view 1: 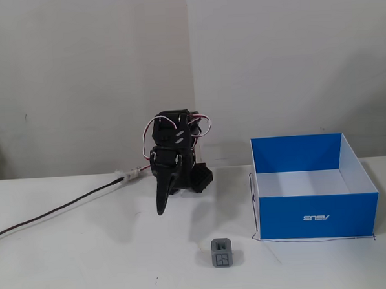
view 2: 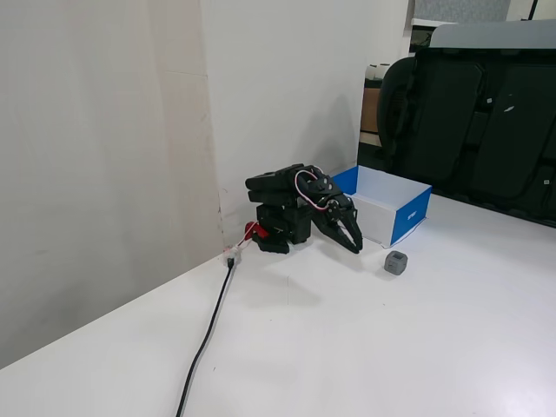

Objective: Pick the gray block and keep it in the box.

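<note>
The gray block (view 1: 221,253) sits on the white table in front of the arm, to the left of the box; it also shows in the other fixed view (view 2: 396,262). The blue box (view 1: 316,217) stands open-topped at the right, white inside, and looks empty; it shows behind the arm in the other fixed view (view 2: 410,219). My gripper (view 1: 161,209) hangs folded down at the arm's base, tip pointing at the table, jaws together and holding nothing. It is well apart from the block, behind and to its left (view 2: 354,246).
A black cable (view 1: 54,213) runs from the arm's base to the left over the table (view 2: 208,330). White walls stand close behind the arm. A black chair (view 2: 486,122) stands beyond the table's far side.
</note>
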{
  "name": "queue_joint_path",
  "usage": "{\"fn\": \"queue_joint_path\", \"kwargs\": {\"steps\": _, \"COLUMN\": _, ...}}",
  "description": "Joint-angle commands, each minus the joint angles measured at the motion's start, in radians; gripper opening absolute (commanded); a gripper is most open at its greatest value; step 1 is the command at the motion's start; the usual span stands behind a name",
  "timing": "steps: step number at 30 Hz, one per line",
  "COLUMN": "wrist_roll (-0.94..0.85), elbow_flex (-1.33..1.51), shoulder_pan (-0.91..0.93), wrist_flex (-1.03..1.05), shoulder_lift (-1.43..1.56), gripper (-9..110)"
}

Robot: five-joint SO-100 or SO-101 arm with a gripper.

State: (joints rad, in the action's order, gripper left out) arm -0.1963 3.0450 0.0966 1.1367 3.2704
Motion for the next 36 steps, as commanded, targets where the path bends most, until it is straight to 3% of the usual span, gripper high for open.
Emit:
{"fn": "queue_joint_path", "kwargs": {"steps": 1, "wrist_roll": -0.008, "elbow_flex": -0.012, "shoulder_pan": -0.011, "wrist_flex": 0.003, "shoulder_lift": 0.158, "gripper": 0}}
{"fn": "queue_joint_path", "kwargs": {"steps": 9, "wrist_roll": 0.003, "elbow_flex": -0.199, "shoulder_pan": -0.127, "wrist_flex": 0.078, "shoulder_lift": 0.129, "gripper": 0}}
{"fn": "queue_joint_path", "kwargs": {"steps": 17, "wrist_roll": 0.02, "elbow_flex": -0.552, "shoulder_pan": -0.213, "wrist_flex": 0.051, "shoulder_lift": -0.414, "gripper": 0}}
{"fn": "queue_joint_path", "kwargs": {"steps": 27, "wrist_roll": 0.112, "elbow_flex": -0.721, "shoulder_pan": -0.356, "wrist_flex": 0.014, "shoulder_lift": -0.933, "gripper": 1}}
{"fn": "queue_joint_path", "kwargs": {"steps": 36, "wrist_roll": 0.196, "elbow_flex": -0.719, "shoulder_pan": -0.462, "wrist_flex": 0.014, "shoulder_lift": -1.054, "gripper": 21}}
